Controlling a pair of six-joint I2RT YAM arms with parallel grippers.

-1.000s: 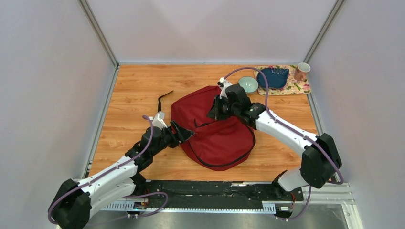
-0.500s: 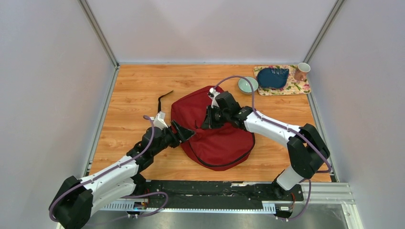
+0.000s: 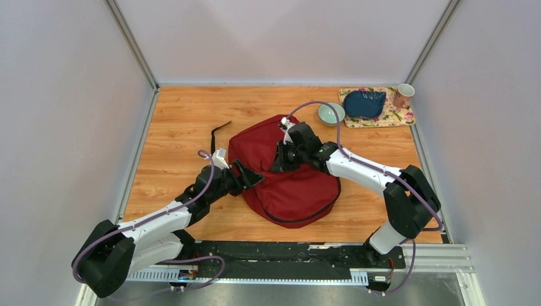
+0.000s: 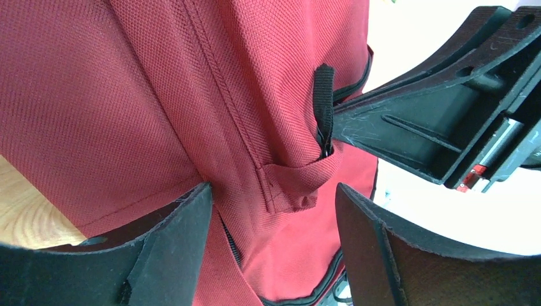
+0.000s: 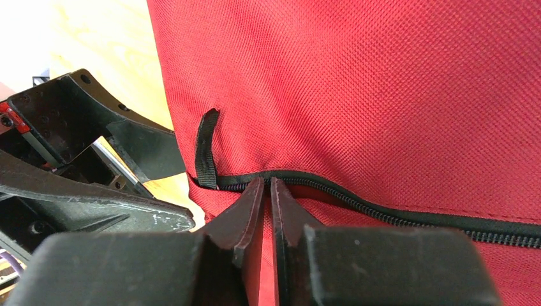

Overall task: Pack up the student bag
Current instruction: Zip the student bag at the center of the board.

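The student bag [image 3: 290, 185], a large dark red backpack, lies flat in the middle of the wooden table. My left gripper [image 3: 252, 178] is open at its left edge; in the left wrist view its jaws [image 4: 274, 191] stand wide apart around a fold of red fabric [image 4: 290, 182] below a black pull tab [image 4: 323, 95]. My right gripper [image 3: 279, 162] rests on the bag's top. In the right wrist view it [image 5: 268, 182] is shut, tips pinched at the black zipper [image 5: 395, 217] beside the pull tab [image 5: 205, 146]. The bag's inside is hidden.
A floral mat [image 3: 392, 118] at the back right holds a blue wallet [image 3: 363, 102]. A mug [image 3: 402, 95] and a pale green bowl [image 3: 331, 113] stand next to it. A black strap [image 3: 219, 131] lies on the wood left of the bag.
My right gripper has moved left and nearer, down onto the bag's zipper line. My left arm has pushed slightly forward toward the bag's edge.
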